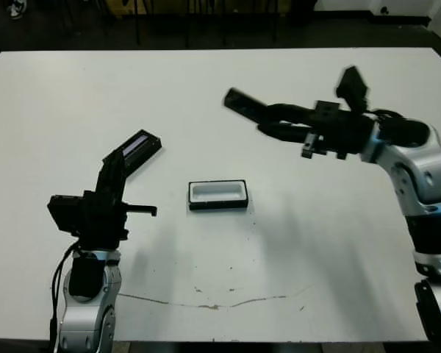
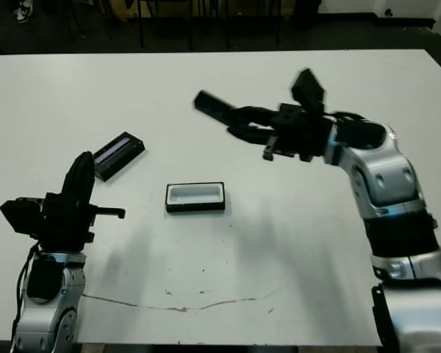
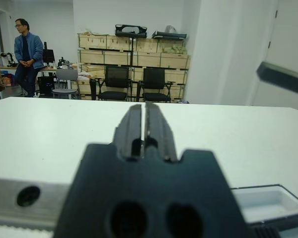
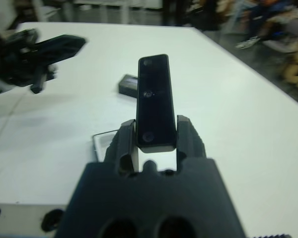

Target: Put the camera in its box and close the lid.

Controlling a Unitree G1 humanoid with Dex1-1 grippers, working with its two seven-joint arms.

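The right pincer is up in the air over the white table, clamped on the camera. The two black fingers grip one end of the camera from either side, and most of the bar sticks out past the fingertips, reaching toward the middle of the table. In the head views the camera looks a little blurred and hangs well above the surface, beyond the box and apart from it.

The box lies open on the table, about midway between the two arms, with its white lining facing up and nothing inside that I can see. The lid lies flat on the table to the box's left and a bit farther back, turned at an angle, with its greyish stripe showing on top. It is apart from the box.

The left pincer is held low over the table near the robot's left side, with its fingers pressed together and holding nothing. Its tips point toward the lid and sit just short of it in the head views.

Beyond the table, the left wrist view shows a person standing, some chairs and stacked wooden crates.
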